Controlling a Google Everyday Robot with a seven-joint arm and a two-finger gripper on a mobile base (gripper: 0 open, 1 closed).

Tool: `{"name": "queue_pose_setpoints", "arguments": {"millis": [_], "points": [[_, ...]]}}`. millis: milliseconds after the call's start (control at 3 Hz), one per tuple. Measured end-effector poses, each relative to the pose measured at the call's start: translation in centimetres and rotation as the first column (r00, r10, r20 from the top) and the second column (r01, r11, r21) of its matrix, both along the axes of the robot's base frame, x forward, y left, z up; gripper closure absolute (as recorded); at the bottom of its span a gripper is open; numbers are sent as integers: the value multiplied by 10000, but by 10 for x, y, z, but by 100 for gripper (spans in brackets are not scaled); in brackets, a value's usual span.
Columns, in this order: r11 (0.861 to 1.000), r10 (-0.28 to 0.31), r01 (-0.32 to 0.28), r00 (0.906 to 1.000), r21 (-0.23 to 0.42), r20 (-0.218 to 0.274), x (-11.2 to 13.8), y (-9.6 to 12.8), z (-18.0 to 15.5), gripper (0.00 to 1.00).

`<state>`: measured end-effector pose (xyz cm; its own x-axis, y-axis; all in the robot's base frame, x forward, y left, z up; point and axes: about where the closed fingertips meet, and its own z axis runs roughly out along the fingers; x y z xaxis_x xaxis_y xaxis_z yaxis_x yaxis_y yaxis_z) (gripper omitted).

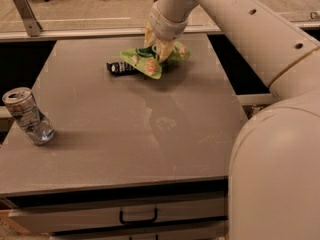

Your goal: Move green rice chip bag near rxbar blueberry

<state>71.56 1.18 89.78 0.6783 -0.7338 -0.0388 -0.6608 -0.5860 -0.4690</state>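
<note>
The green rice chip bag (148, 62) is a crumpled light-green pouch at the far middle of the grey table (125, 129). My gripper (159, 49) comes down from the upper right and is opening at the top of the bag. The rxbar blueberry (120, 68), a small dark bar with white lettering, lies flat just left of the bag, its right end partly covered by the bag's edge.
A silver can (27, 115) leans at the table's left edge. My white arm (270, 134) fills the right side of the view. A drawer with a black handle (138, 217) sits under the table's front edge. A rail (75, 32) runs behind the table.
</note>
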Motion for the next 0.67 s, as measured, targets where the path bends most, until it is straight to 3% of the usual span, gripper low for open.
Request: {"name": "queue_pose_setpoints", "arguments": {"millis": [333, 667], "points": [[9988, -465, 464, 9989, 166, 36, 1, -11, 6, 12], [9924, -1155, 1161, 9932, 400, -163, -3, -31, 14, 0]]}}
